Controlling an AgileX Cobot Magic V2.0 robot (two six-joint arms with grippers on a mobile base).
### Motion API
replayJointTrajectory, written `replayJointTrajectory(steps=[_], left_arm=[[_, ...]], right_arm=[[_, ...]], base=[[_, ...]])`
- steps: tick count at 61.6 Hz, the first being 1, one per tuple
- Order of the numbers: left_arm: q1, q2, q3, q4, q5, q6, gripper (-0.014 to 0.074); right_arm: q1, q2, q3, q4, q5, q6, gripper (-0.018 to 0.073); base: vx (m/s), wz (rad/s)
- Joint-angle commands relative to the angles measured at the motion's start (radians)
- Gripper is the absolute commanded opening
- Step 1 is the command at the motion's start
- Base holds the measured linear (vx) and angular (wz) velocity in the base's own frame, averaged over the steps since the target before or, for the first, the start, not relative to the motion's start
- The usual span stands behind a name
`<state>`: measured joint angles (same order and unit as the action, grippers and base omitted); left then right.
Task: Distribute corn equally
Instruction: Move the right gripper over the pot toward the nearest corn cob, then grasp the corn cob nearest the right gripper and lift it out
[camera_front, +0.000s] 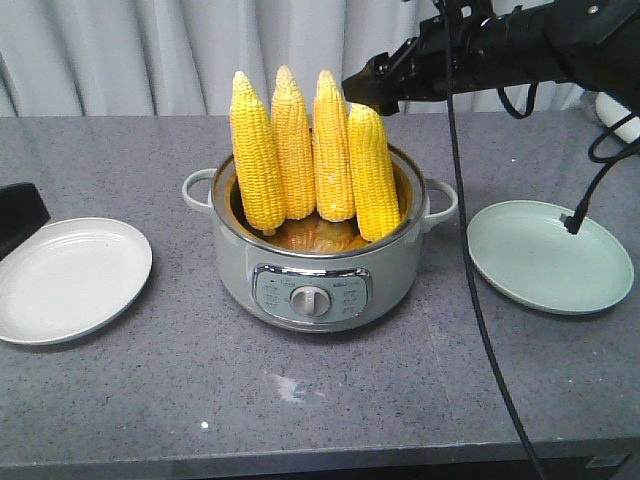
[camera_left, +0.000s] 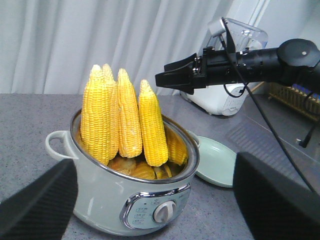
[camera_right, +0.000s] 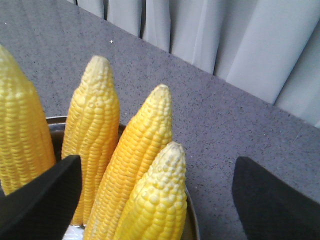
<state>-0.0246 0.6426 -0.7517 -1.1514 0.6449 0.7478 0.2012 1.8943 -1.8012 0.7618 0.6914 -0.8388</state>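
Nearest: grey speckled surface (camera_front: 320, 420), small pale smudge (camera_front: 290, 388) toward the front edge. Next back, pale green electric pot (camera_front: 310, 270) mid-surface, dial (camera_front: 310, 300) facing front, one handle each side. Holds all the corn (camera_front: 300, 150): four cobs upright, side by side, pale tips up, butts inside the rim on something orange-brown; cannot tell what. Flanked by white plate (camera_front: 70, 280) on the left and pale green plate (camera_front: 550, 260) on the right, both flat on the surface, both apart from the pot. Left gripper (camera_left: 155, 162) raised on the white-plate side, aimed at the pot, fingers (camera_left: 40, 205) spread wide, clamping nothing; shows in the front view only as a black corner at the far left edge. Right gripper (camera_front: 360, 90) up in the air, reaching in from the green-plate side, tip near the top of the rightmost cob (camera_front: 375, 170); looks clear of it in the left wrist view. Fingers (camera_right: 40, 200) wide apart too, cob tips framed between them from above, nothing gripped. Black cable (camera_front: 470, 260) hanging from that arm, crossing in front of the green plate's edge. Farthest: white appliance with clear jug (camera_left: 230, 75) at the back of the surface, then pale curtain (camera_front: 150, 50).
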Motion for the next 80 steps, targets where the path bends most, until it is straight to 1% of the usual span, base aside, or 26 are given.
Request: replayJointTrajectory(steps=[1, 18, 23, 27, 35, 46, 52, 69, 80], left_arm=[[0.001, 0.007, -0.032, -0.051, -0.027, 0.005, 0.0593], [0.001, 0.007, -0.032, -0.051, -0.027, 0.005, 0.0593], [0.001, 0.007, -0.032, -0.050, -0.027, 0.005, 0.0593], [0.001, 0.007, -0.032, -0.051, -0.026, 0.005, 0.0593], [0.001, 0.007, -0.032, -0.050, -0.027, 0.005, 0.0593], [0.001, 0.007, -0.032, -0.050, -0.030, 0.005, 0.0593], [0.001, 0.007, -0.032, -0.050, -0.030, 0.005, 0.0593], [0.001, 0.007, -0.032, -0.050, -0.032, 0.005, 0.0593], [0.001, 0.007, -0.032, -0.049, -0.031, 0.005, 0.0593]], right_arm=[[-0.002, -0.021, -0.036, 0.032, -0.037, 0.000, 0.0594], [-0.002, 0.040, -0.036, 0.051, -0.016, 0.003, 0.0587], [-0.002, 0.047, -0.036, 0.050, -0.008, 0.003, 0.0561], [-0.002, 0.048, -0.036, 0.050, -0.001, 0.003, 0.0518], [-0.002, 0.043, -0.036, 0.050, 0.002, 0.002, 0.0379], [-0.002, 0.024, -0.036, 0.049, 0.011, -0.006, 0.0104], [-0.003, 0.000, -0.036, 0.054, -0.001, -0.008, -0.0013], [-0.003, -0.115, -0.036, 0.054, -0.028, -0.006, -0.0008], [-0.006, -0.256, -0.036, 0.051, 0.012, 0.032, -0.0008]], base=[[0.00, 0.00], [0.00, 0.00], [0.00, 0.00], [0.00, 0.00], [0.00, 0.00], [0.00, 0.00], [0.00, 0.00], [0.00, 0.00], [0.00, 0.00]])
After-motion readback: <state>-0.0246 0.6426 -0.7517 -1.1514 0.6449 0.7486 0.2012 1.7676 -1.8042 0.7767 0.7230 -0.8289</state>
